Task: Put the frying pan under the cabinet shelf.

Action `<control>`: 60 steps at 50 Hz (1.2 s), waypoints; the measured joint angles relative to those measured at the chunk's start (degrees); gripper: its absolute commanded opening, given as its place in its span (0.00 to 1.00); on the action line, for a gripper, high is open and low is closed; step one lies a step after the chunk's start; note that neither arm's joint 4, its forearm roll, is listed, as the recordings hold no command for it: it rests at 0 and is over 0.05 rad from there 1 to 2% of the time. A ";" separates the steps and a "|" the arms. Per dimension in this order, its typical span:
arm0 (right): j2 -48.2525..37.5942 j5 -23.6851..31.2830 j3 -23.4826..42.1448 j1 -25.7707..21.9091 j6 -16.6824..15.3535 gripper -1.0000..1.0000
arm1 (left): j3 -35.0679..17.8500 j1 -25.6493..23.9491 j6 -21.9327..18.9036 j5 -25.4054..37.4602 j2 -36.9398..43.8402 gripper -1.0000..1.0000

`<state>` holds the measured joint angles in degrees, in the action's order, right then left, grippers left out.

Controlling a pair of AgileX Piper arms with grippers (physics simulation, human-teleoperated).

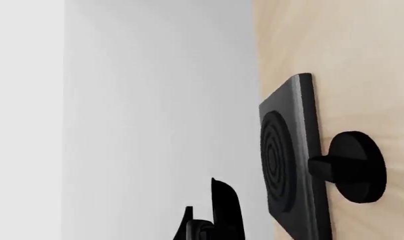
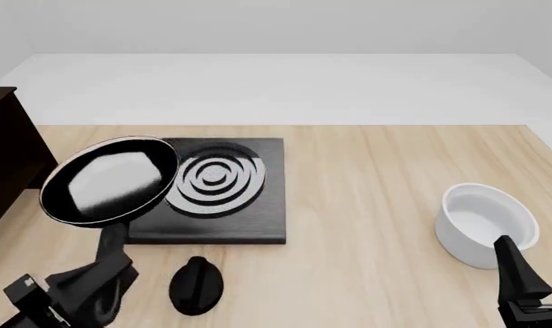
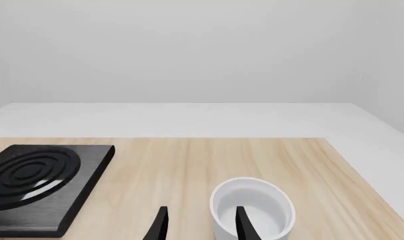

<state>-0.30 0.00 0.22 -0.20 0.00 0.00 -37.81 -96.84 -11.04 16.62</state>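
The frying pan point(image 2: 112, 179), black with a glossy grey-white inside, is held tilted above the table's left part, overlapping the stove plate's left edge. Its handle runs down into my left gripper point(image 2: 114, 265), which is shut on it. The dark brown cabinet shelf point(image 2: 7, 154) stands at the far left edge, just left of the pan. In the left wrist view only dark fingers point(image 1: 223, 207) show; the pan is not clearly seen there. My right gripper point(image 2: 538, 265) is open and empty at the front right, its fingers point(image 3: 245, 225) just in front of the white bowl.
A black square stove plate point(image 2: 223, 195) with silver rings lies left of centre and also shows in both wrist views point(image 1: 289, 160) point(image 3: 42, 175). A black round knob point(image 2: 196, 285) lies in front of it. A white bowl point(image 2: 486, 222) stands at the right.
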 measured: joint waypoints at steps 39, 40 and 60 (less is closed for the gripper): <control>0.00 0.00 0.00 0.00 0.00 1.00 | 0.00 11.53 6.19 17.33 -15.88 0.00; 0.00 0.00 0.00 0.00 0.00 1.00 | 0.00 11.96 6.07 17.31 -15.91 0.00; 0.00 0.00 0.00 0.00 0.00 1.00 | 0.00 19.83 8.69 16.64 -16.17 0.00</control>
<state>-0.30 0.00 0.22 -0.20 0.00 0.00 -17.98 -88.16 5.60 0.45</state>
